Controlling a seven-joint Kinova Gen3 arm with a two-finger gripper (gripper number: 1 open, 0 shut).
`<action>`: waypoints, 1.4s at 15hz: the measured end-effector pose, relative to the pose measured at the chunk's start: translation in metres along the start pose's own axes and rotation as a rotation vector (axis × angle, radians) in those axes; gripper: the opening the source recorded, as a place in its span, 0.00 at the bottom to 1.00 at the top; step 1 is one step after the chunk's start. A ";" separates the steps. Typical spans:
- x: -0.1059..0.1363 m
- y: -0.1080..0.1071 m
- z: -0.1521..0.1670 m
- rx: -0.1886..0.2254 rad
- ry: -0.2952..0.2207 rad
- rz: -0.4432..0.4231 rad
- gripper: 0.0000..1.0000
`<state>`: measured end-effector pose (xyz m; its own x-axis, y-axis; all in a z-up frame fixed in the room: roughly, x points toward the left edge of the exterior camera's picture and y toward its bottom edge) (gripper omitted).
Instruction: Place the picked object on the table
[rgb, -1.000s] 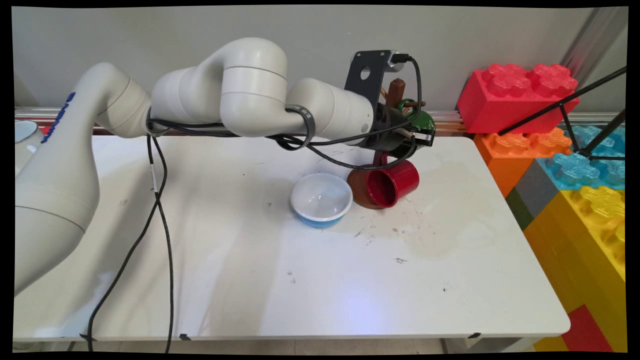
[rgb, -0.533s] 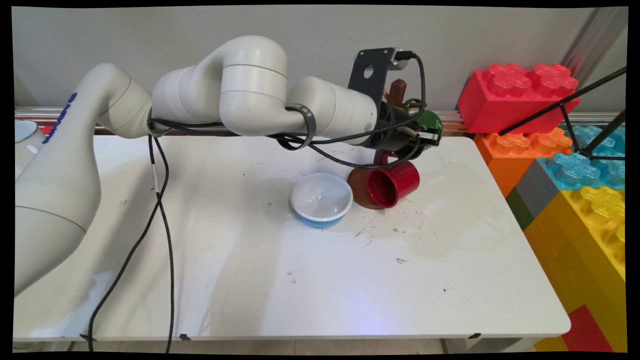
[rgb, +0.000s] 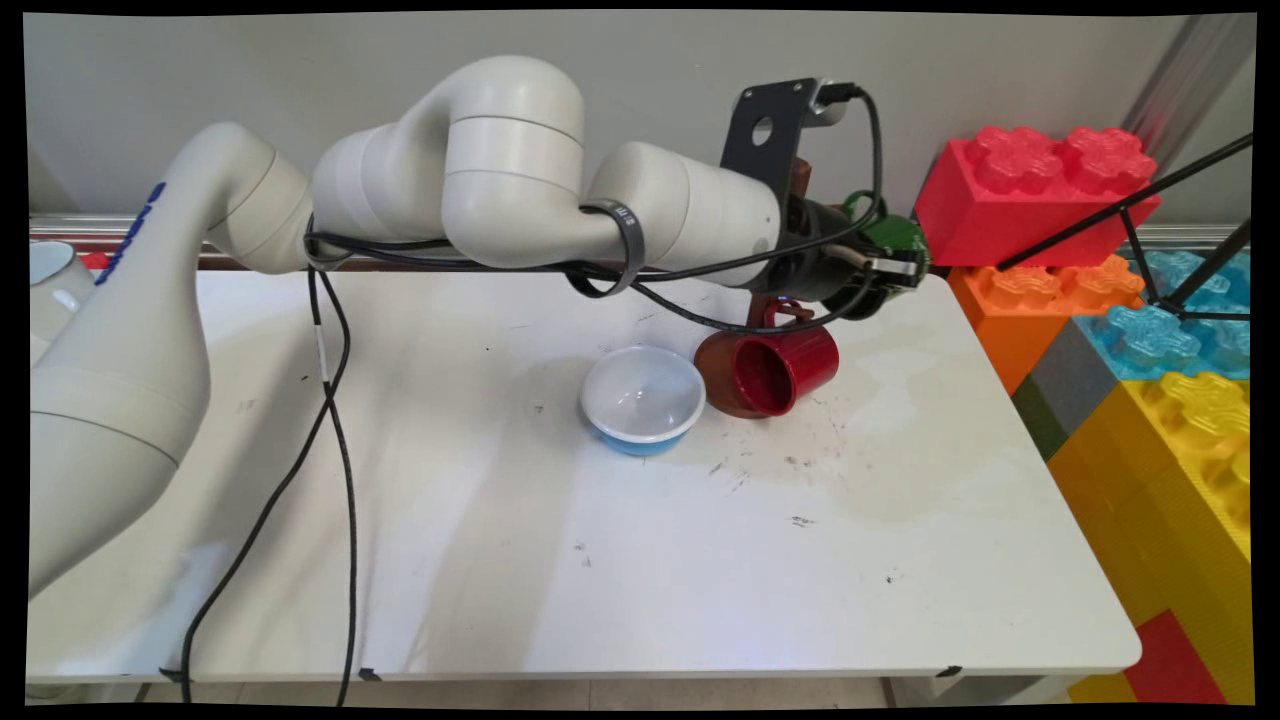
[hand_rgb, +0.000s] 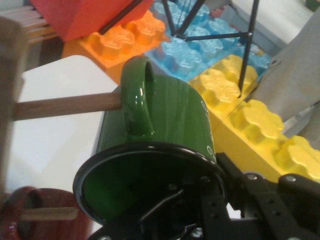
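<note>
Bowl (rgb: 642, 398): on the table (rgb: 620, 560), near its middle, just left of the rack's base (rgb: 718, 375); touching or almost touching it
Mug on rack (rgb: 785, 368): hangs low on the rack, right of the bowl; its mouth faces left, toward the bowl
Mug in gripper (rgb: 892, 236): above the table's far right part, behind and right of the other mug; held at the rim by the gripper (rgb: 893, 272)
Peg (hand_rgb: 67, 105): its tip is at the held mug's (hand_rgb: 165, 120) handle
Blocks (rgb: 1120, 300): stacked right of the table

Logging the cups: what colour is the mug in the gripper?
Green; the mug shows best in the hand view.
</note>
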<state>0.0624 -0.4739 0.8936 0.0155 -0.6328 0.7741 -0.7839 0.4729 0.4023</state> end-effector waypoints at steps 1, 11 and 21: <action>0.000 0.003 0.000 -0.008 0.000 -0.001 0.00; -0.001 0.033 -0.016 -0.110 -0.049 0.050 0.00; 0.007 0.042 -0.038 -0.167 -0.178 0.239 0.00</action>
<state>0.0532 -0.4356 0.9341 -0.2764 -0.5819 0.7649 -0.6394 0.7055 0.3056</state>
